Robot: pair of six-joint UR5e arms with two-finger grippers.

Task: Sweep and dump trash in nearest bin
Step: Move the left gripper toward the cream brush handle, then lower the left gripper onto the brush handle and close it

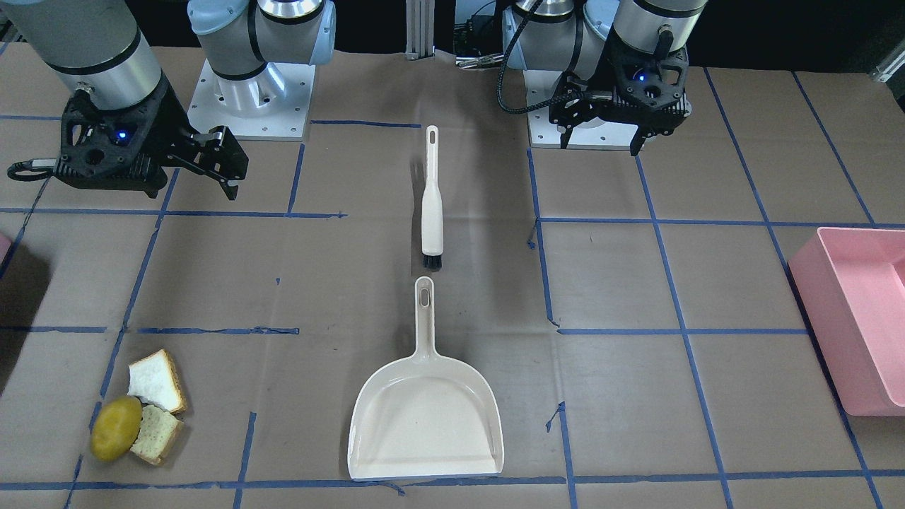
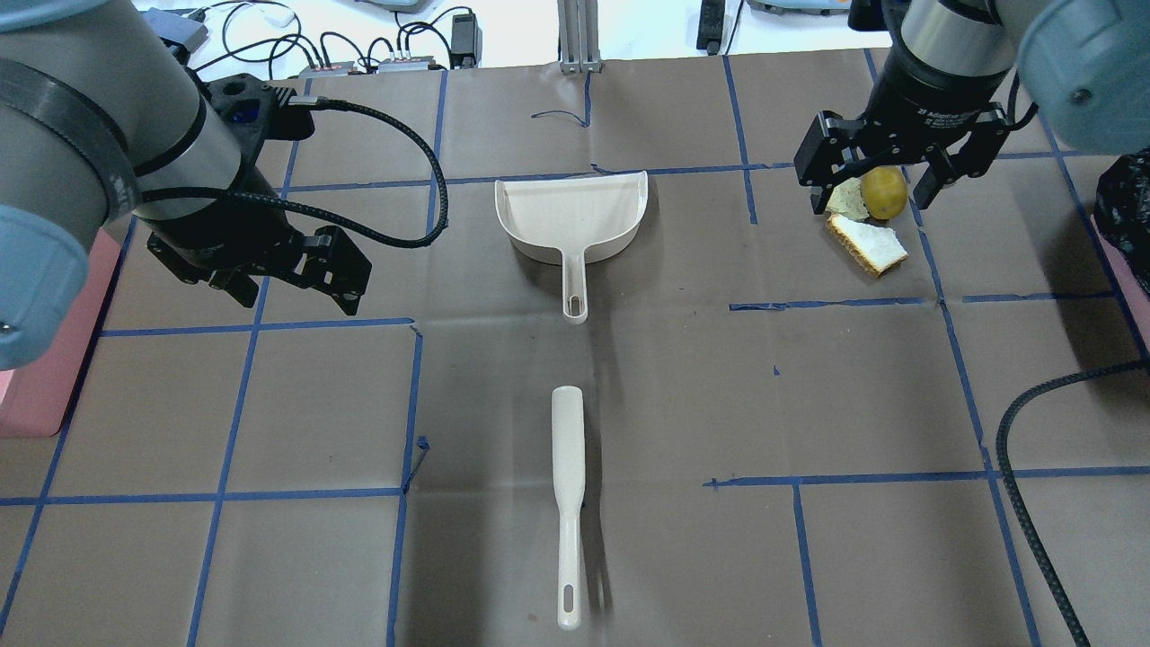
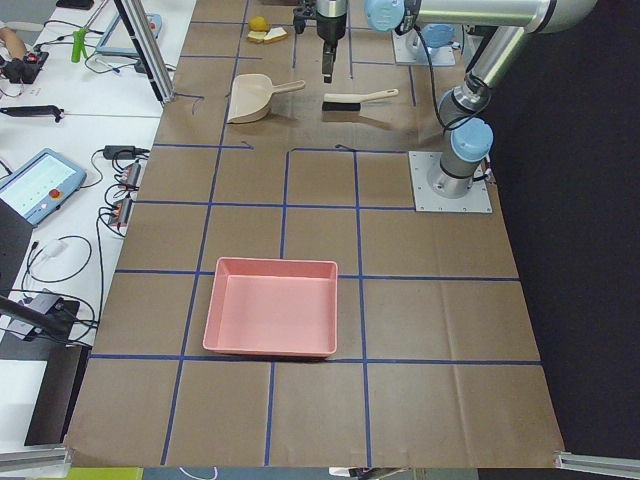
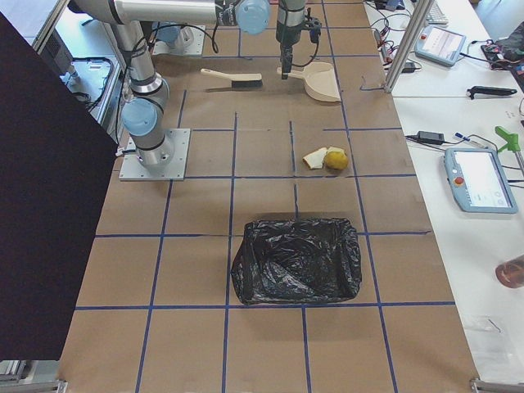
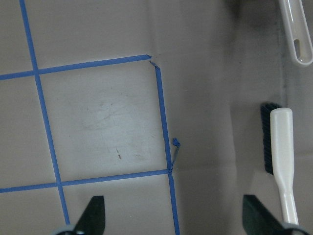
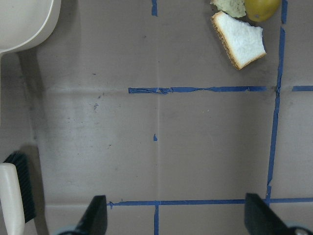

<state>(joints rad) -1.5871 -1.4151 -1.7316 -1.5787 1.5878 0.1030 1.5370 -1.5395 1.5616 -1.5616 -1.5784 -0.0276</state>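
The trash lies together near the table's far right: two bread slices [image 1: 157,382] [image 1: 157,433] and a yellow-green fruit [image 1: 116,428]. They also show in the overhead view, a slice [image 2: 870,244] and the fruit [image 2: 884,191]. The nearest bin [image 1: 3,249] is a thin pink sliver at the front view's left edge; in the exterior right view it [image 4: 296,260] is lined with a black bag. My right gripper [image 2: 873,193] is open, empty and raised; its wrist view has the trash [image 6: 240,39] at top right. My left gripper [image 2: 292,292] is open and empty above bare table.
A cream dustpan [image 2: 575,216] and a cream brush [image 2: 569,503] with black bristles lie in line at the table's middle. A large pink tub [image 1: 855,318] stands on my left side. Blue tape lines cross the brown table. A black cable [image 2: 1015,467] hangs at right.
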